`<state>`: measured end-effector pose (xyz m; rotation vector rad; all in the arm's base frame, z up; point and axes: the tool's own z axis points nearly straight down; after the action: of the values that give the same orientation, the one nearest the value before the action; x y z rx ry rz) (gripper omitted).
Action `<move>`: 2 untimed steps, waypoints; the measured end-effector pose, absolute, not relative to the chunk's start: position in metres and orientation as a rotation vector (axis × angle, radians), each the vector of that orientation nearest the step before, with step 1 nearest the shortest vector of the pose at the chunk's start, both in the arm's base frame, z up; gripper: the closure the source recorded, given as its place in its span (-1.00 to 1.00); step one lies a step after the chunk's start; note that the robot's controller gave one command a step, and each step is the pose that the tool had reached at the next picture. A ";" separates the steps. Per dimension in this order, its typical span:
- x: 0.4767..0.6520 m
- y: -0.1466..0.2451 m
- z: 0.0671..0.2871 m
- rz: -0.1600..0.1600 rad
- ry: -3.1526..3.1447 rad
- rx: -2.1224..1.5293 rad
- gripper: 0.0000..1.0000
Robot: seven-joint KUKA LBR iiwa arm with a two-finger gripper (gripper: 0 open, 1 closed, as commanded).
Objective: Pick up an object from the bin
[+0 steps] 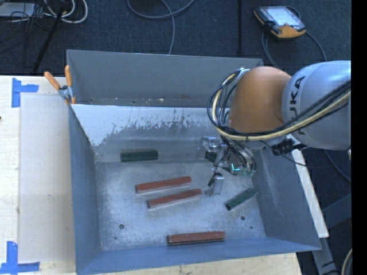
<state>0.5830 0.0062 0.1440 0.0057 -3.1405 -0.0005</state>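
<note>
My gripper hangs low over the right middle of the bin floor, under the orange wrist cover. Its tip is just past the right ends of two reddish-brown flat bars, the upper bar and the lower bar, which lie side by side and slant slightly. A short dark green bar lies tilted just to the gripper's right, near the right wall. Nothing shows held in the gripper.
A dark green bar lies towards the back left of the floor. A third reddish-brown bar lies along the front wall. The arm and its cables cover the bin's back right corner.
</note>
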 end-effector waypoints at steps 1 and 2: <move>0.614 0.043 0.072 -0.001 -3.129 0.272 1.00; 0.614 0.043 0.072 -0.001 -3.129 0.271 1.00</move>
<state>0.6137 0.0433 0.0721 0.2712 -3.1293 -0.0015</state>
